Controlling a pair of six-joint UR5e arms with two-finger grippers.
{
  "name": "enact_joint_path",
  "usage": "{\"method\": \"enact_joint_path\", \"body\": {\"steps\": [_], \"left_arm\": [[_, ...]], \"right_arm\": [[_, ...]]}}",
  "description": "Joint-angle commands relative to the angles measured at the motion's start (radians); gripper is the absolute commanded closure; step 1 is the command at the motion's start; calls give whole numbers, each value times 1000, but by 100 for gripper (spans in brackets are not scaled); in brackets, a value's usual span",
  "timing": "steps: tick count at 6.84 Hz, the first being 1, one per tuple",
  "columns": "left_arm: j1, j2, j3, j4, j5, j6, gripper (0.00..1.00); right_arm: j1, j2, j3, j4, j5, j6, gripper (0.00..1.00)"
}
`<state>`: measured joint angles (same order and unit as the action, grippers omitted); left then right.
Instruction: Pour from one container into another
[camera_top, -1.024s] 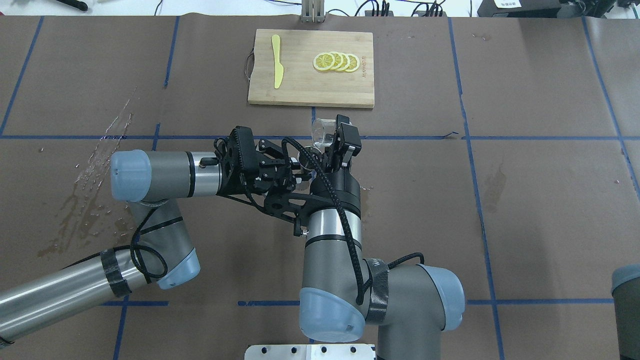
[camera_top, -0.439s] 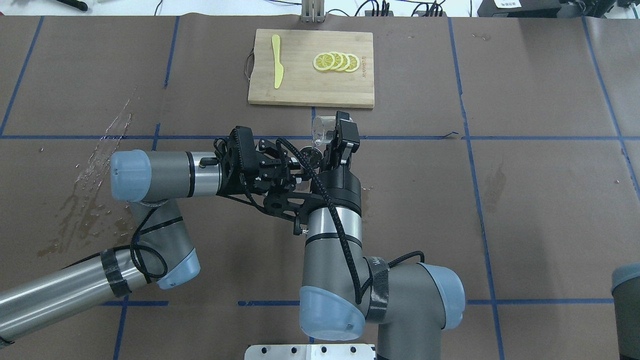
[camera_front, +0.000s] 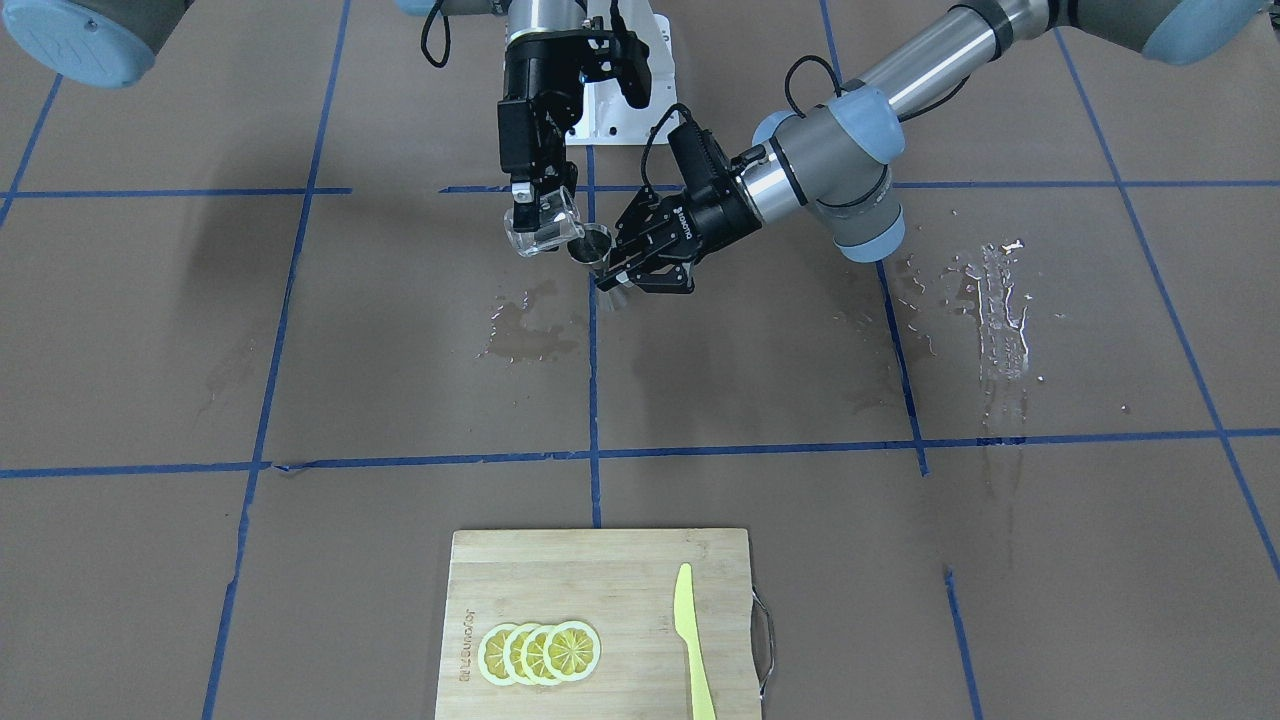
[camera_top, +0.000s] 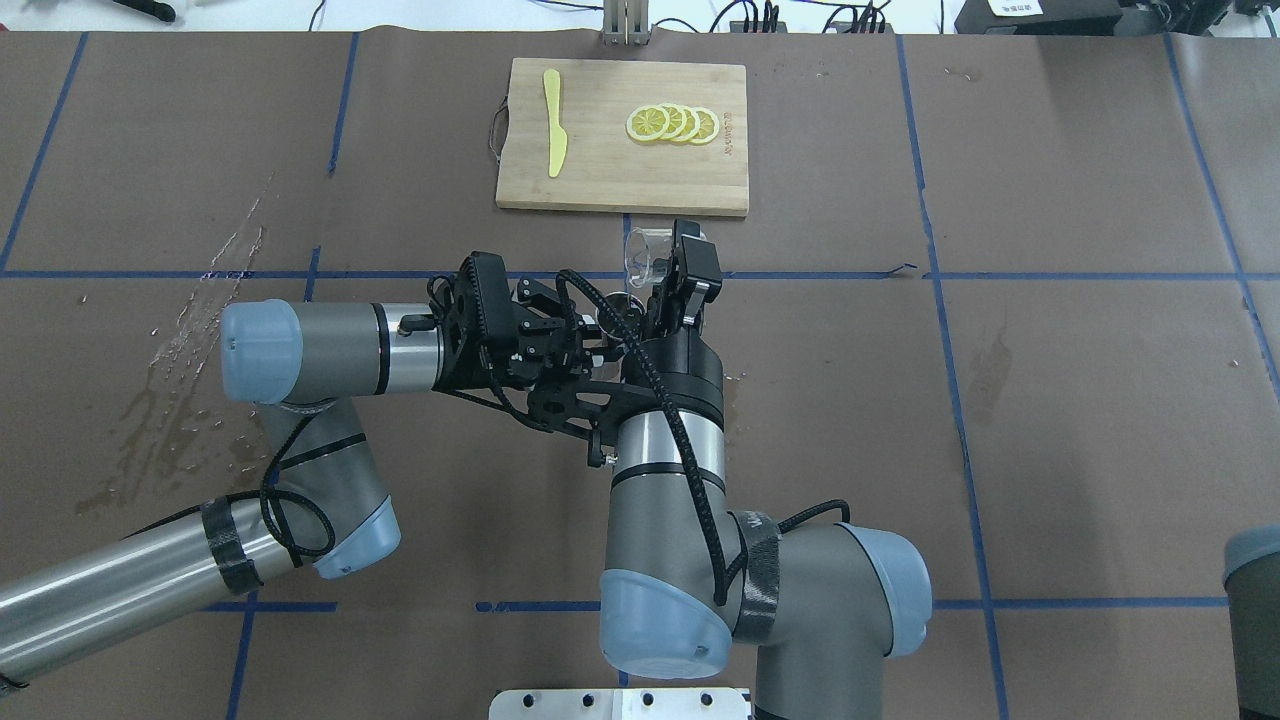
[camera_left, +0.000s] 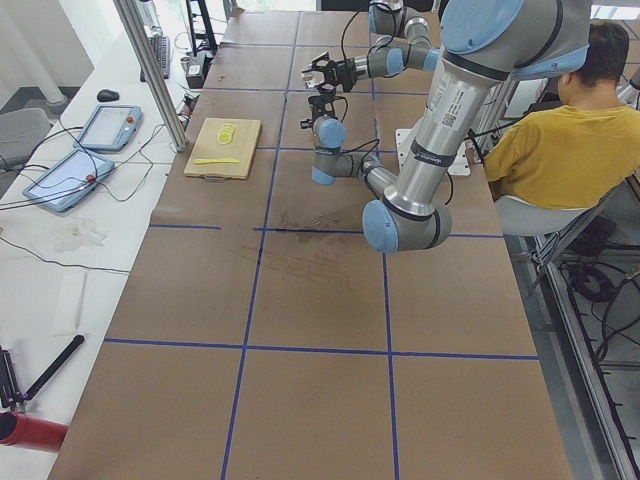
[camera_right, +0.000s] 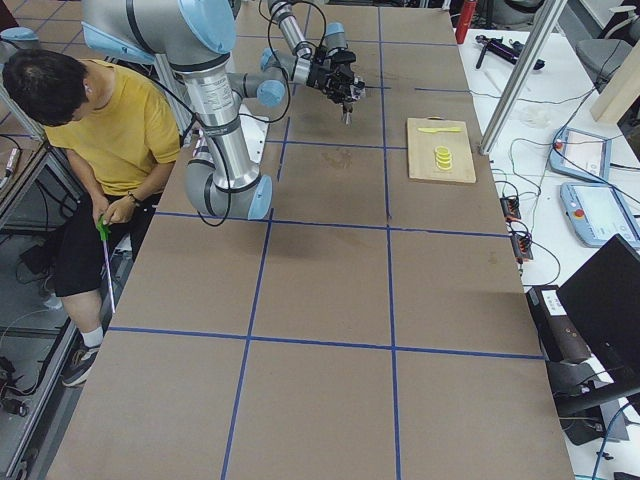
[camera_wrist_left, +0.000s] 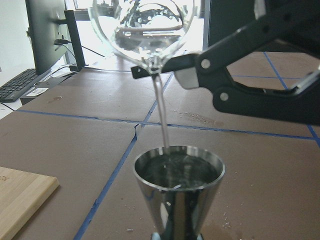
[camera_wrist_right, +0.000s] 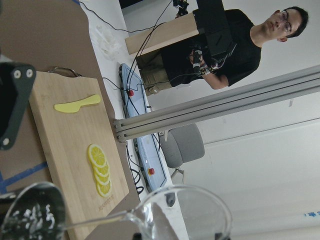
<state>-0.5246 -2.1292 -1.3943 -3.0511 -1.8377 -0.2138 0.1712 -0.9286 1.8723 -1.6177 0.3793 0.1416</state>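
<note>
The clear glass cup (camera_top: 643, 256) is tilted in the air with my right gripper (camera_top: 668, 268) shut on it. Just below its lip is the steel jigger (camera_top: 621, 311), held upright above the table with my left gripper (camera_top: 604, 338) shut on its lower part. In the left wrist view a thin stream of water (camera_wrist_left: 161, 117) runs from the glass cup (camera_wrist_left: 142, 30) into the jigger (camera_wrist_left: 179, 186), which holds liquid. The front view shows the glass cup (camera_front: 541, 233) touching or nearly touching the jigger (camera_front: 591, 245) rim, with the left gripper (camera_front: 628, 276) beside it.
A wooden cutting board (camera_top: 600, 170) with lemon slices (camera_top: 672, 124) and a yellow knife (camera_top: 553, 122) lies just beyond the grippers. Wet patches (camera_front: 525, 325) mark the brown paper under the pour and on my left (camera_top: 190, 340). A seated person (camera_left: 560, 130) is behind the robot.
The right gripper has barely moved the glass cup. The jigger's rim now shows beside the cable. The left arm has stayed put.
</note>
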Motion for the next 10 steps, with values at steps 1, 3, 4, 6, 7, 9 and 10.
{"method": "enact_joint_path", "body": {"steps": [1,3,4,6,7,9,10], "left_arm": [[0,0,0,0,0,-4,100],[0,0,0,0,0,-4,100],[0,2,0,0,0,-4,100],[0,2,0,-2,0,-4,100],[0,2,0,-2,0,-4,100],[-2,2,-2,-2,-2,-4,100],[-2,2,-2,-2,0,-4,100]], "right_arm": [[2,-9,1,69,36,115,100],[7,-10,-1,139,70,188,100],[10,-12,1,139,75,257,100],[27,-53,4,140,113,401,100],[39,-71,45,140,148,409,100],[63,-150,94,140,161,440,100],[71,-176,97,140,161,459,100]]}}
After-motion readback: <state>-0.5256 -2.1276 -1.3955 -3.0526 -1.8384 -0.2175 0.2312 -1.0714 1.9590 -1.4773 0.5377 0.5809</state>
